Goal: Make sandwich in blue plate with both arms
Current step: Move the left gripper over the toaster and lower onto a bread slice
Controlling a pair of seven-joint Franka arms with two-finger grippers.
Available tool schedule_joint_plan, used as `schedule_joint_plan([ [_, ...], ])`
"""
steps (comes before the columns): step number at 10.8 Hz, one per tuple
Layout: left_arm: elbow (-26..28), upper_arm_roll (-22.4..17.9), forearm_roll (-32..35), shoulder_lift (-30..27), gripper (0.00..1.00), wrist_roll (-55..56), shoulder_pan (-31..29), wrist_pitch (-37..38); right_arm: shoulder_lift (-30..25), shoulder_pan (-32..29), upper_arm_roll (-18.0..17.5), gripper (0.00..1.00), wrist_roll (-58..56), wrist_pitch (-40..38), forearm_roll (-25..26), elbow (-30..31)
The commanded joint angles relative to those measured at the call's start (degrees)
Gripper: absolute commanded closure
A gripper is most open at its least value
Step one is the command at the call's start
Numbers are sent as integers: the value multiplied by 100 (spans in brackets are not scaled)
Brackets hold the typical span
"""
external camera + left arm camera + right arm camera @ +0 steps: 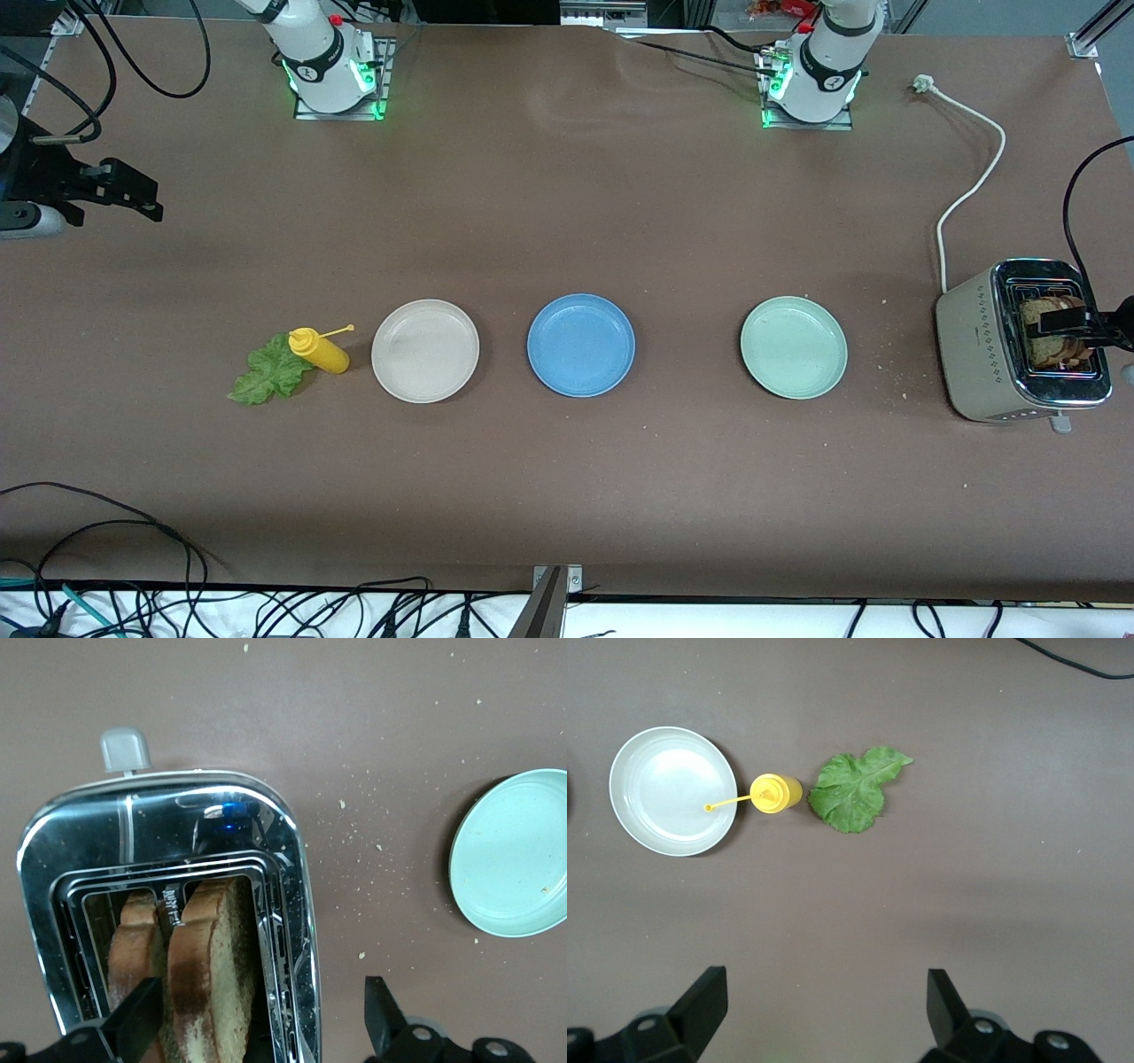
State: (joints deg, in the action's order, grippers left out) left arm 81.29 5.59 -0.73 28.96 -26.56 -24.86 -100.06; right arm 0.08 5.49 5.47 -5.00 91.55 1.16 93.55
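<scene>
Brown table [567, 204] carrying three plates in a row, with the blue plate [581, 345] in the middle as reference

- Beige plate [425, 351]: beside the blue plate, toward the right arm's end
- Yellow bottle [321, 349]: past the beige plate from the blue plate, lying against the lettuce leaf [268, 372]
- Green plate [794, 346]: beside the blue plate, toward the left arm's end; crumbs scattered around it
- Toaster [1019, 363]: past the green plate from the blue plate; two bread slices [208, 979] stand upright in its slots
- Left gripper [261, 1023]: over the toaster, jaws released and spread wide, one finger at a slice and the other outside the toaster's wall, nothing gripped
- Right gripper [824, 1010]: up over bare table at the right arm's end, well apart from the blue plate, jaws released, holding nothing
</scene>
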Motion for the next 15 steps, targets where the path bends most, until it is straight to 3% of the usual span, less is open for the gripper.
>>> schedule_joint_plan([
  [1, 115, 56, -24, -39, 0, -69, -107, 101, 45, 22, 7, 0, 52, -120, 24, -161],
  [7, 370, 56, -59, -39, 0, 370, -168, 346, 88, -30, 15, 0, 8, -129, 24, -152],
  [8, 370, 56, -59, -39, 9, 415, -168, 347, 89, -30, 15, 0, -1, -138, 24, -152],
  [9, 353, 65, -59, -39, 34, 328, -159, 356, 97, -30, 24, 0, 8, -146, 24, -144],
  [11, 317, 65, -50, -39, 100, 292, -168, 364, 97, -39, 33, 0, 8, -146, 24, -135],
  [15, 282, 74, 29, -66, 100, 310, -107, 400, 97, -30, 24, 0, 34, -146, 24, -144],
])
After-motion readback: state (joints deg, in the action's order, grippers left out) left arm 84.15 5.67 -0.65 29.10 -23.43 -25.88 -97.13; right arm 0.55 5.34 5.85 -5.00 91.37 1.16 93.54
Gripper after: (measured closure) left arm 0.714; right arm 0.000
